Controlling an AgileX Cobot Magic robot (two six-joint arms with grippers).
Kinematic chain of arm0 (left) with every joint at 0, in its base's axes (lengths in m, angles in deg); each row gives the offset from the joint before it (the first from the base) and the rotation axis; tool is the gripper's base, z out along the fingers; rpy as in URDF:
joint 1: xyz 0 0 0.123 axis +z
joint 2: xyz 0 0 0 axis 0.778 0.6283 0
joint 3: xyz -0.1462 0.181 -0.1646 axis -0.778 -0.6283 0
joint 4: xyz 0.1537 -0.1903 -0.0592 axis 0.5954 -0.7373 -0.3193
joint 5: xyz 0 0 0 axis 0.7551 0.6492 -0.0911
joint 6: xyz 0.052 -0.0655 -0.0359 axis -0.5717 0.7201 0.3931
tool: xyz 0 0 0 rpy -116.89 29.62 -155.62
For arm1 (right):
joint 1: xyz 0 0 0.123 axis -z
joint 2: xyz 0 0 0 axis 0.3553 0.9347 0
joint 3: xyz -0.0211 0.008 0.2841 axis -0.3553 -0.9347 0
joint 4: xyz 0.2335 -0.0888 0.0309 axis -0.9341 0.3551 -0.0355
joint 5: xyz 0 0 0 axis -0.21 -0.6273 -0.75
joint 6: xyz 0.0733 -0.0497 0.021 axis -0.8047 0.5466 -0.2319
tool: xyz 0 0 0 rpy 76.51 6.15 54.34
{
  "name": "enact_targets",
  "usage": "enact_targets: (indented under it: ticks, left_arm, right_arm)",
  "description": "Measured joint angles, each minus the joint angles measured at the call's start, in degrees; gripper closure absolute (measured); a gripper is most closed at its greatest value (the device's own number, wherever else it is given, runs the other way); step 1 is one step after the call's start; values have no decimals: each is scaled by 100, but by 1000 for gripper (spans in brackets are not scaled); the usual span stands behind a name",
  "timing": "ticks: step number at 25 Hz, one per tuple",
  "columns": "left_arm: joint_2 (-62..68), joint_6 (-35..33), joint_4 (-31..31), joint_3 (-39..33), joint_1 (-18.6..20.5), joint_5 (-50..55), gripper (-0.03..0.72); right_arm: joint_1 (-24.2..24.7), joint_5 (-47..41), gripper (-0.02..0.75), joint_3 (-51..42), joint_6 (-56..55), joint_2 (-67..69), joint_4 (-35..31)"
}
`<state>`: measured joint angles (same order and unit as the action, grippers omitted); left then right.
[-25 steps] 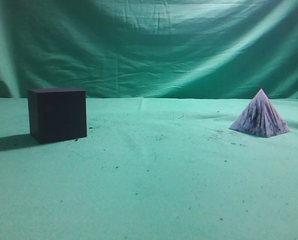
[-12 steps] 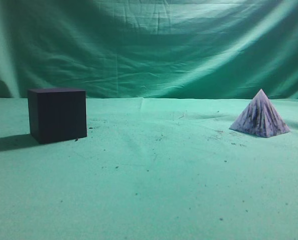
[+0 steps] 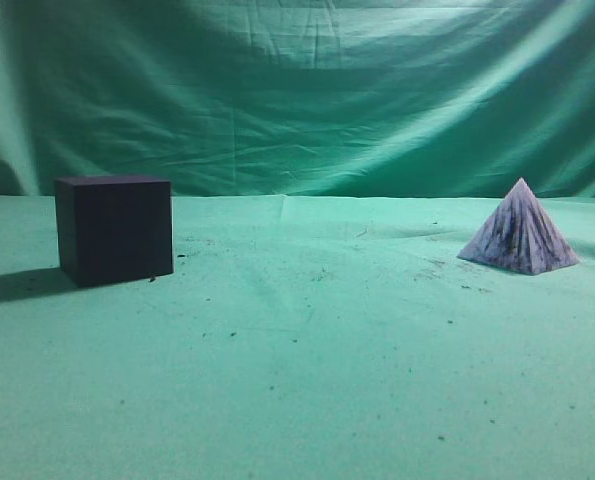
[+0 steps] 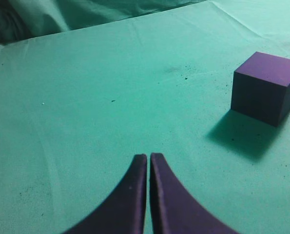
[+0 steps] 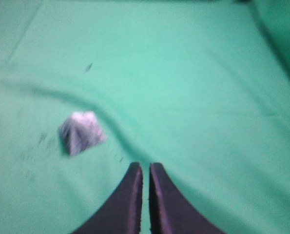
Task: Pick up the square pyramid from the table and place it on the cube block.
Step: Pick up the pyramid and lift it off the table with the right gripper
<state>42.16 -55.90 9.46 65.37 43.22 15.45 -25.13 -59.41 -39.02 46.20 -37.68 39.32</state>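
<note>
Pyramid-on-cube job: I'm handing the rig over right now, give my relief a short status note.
Left gripper: shut, empty, above the table, cube block ahead to its right.
Right gripper: shut, empty, square pyramid ahead to its left.
In the exterior view the cube block sits left and the pyramid far right, well apart.
Done: nothing.
Left: open the right gripper, grasp the pyramid, set it on the cube.

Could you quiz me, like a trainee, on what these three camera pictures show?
1. True or false: the square pyramid sits on the cube block.
2. Which wrist view shows the cube block: left or right?
3. The right end effector is: A) gripping the pyramid, B) shut and holding nothing, C) wide open.

Key:
1. False; both rest apart on the table.
2. Left.
3. B; the left end effector is shut too.
</note>
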Motion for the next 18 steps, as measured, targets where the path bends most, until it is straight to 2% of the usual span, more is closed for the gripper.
enact_targets:
  ticks: [5,7,9,13,16,18]
  left_arm:
    - [0,0,0,0,0,0,688]
    - [0,0,0,0,0,0,688]
    - [0,0,0,0,0,0,688]
    - [0,0,0,0,0,0,688]
    - [0,0,0,0,0,0,688]
    - [0,0,0,0,0,0,688]
  right_arm:
    - [-1081,-355,738,735,134,1669,-22]
    - [-1378,-369,738,996,92,2295,17]
    - [-1508,-369,689,1258,-15,2948,17]
    - [-1522,-358,435,1798,-64,4014,17]
    - [-1532,-349,195,2153,-71,4635,17]
    - [-1532,-345,97,2376,-71,4987,29]
